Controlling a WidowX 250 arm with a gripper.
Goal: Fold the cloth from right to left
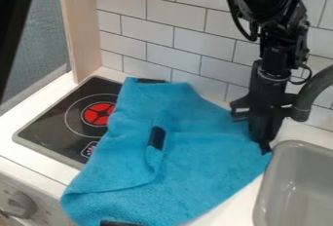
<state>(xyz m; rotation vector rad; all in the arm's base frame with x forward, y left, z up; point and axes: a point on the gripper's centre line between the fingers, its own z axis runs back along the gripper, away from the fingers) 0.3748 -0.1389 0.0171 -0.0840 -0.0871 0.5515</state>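
The black gripper (264,146) hangs down at the right of the camera view, its tip low at the right edge of the blue cloth (195,164), close to the cloth's right corner. Whether it holds any of the cloth cannot be made out. The cloth lies spread over the counter and the right part of the stove, with creases and a raised fold near its middle. Dark patches show at its top edge, its middle and its bottom edge.
The black stove top (55,122) with a red burner mark lies at the left, partly under the cloth. A grey sink (296,186) is at the lower right, with a dark faucet (319,86) close beside the gripper. A white tiled wall (172,30) stands behind.
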